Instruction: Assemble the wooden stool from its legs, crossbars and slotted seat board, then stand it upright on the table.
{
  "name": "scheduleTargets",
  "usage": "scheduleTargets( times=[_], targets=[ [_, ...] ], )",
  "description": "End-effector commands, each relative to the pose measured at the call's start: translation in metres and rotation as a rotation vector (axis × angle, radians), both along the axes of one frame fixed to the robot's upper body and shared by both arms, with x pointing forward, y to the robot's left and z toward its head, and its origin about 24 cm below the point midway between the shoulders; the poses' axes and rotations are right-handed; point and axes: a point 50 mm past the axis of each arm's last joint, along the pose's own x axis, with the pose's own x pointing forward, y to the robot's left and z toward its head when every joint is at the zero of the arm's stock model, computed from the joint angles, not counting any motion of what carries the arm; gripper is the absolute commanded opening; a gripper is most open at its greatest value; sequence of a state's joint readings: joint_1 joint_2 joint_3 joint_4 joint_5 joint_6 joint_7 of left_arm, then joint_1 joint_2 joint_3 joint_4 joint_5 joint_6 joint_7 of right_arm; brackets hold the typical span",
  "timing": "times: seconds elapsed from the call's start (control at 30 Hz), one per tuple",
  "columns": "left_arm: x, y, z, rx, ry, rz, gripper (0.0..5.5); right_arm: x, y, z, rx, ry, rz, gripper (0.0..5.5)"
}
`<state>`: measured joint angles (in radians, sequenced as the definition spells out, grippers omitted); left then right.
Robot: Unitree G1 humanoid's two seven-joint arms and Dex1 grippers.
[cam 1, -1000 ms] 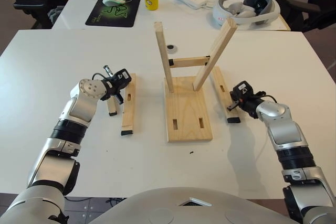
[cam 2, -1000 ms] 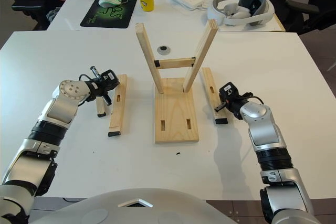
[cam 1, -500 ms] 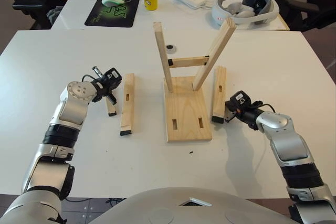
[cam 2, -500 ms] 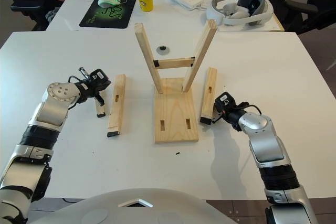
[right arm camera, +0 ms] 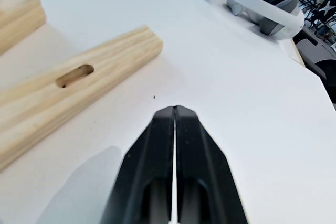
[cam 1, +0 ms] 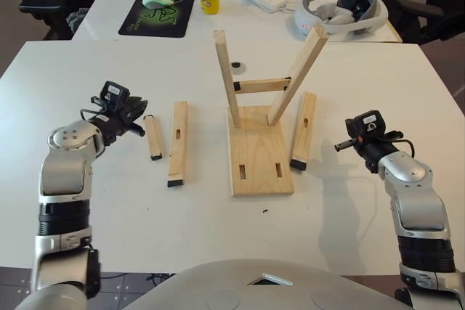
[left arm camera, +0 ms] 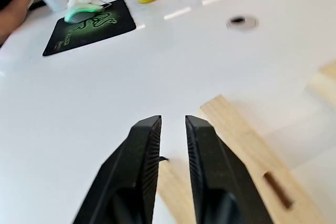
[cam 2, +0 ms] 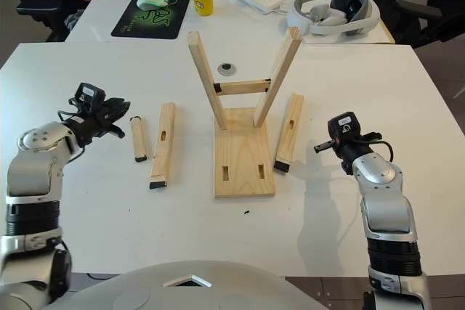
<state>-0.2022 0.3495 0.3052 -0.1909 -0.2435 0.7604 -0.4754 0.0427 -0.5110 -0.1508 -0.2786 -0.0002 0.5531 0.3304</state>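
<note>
Wooden crossbar [cam 1: 152, 137] lies just beyond left jaws, seemingly slightly apart; right jaws pressed together.

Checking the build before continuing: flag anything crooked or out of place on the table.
On the seat board, the left fitted leg and right fitted leg splay into a V instead of standing parallel; the right one tilts far outward.

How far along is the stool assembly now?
Done: two standing legs, joined by a crossbar, stand on the seat board. In hand: nothing; left gripper and right gripper are empty. Remaining: left loose leg, right loose leg, short crossbar, then standing it upright.
</note>
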Motion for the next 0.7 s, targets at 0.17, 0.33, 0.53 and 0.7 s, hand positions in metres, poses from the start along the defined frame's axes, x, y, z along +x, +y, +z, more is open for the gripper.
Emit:
scheduleTargets(
  times=[0.17, 0.33, 0.53, 0.7],
  targets=[
    [-0.019, -0.012, -0.002, -0.298, 0.061, 0.343, 2.01, -0.002, 0.003, -0.002, 0.052, -0.046, -0.053, 0.00],
    [-0.029, -0.024, -0.021, -0.177, 0.153, 0.383, 2.77, 0.003, 0.011, -0.003, 0.054, -0.043, -0.027, 0.00],
    [-0.031, -0.026, -0.038, -0.143, 0.202, 0.398, 3.18, 0.010, 0.020, -0.004, 0.057, -0.043, 0.009, 0.00],
    [-0.027, -0.018, -0.044, -0.082, 0.182, 0.425, 3.18, 0.013, 0.024, -0.004, 0.058, -0.042, 0.031, 0.00]
  ],
)
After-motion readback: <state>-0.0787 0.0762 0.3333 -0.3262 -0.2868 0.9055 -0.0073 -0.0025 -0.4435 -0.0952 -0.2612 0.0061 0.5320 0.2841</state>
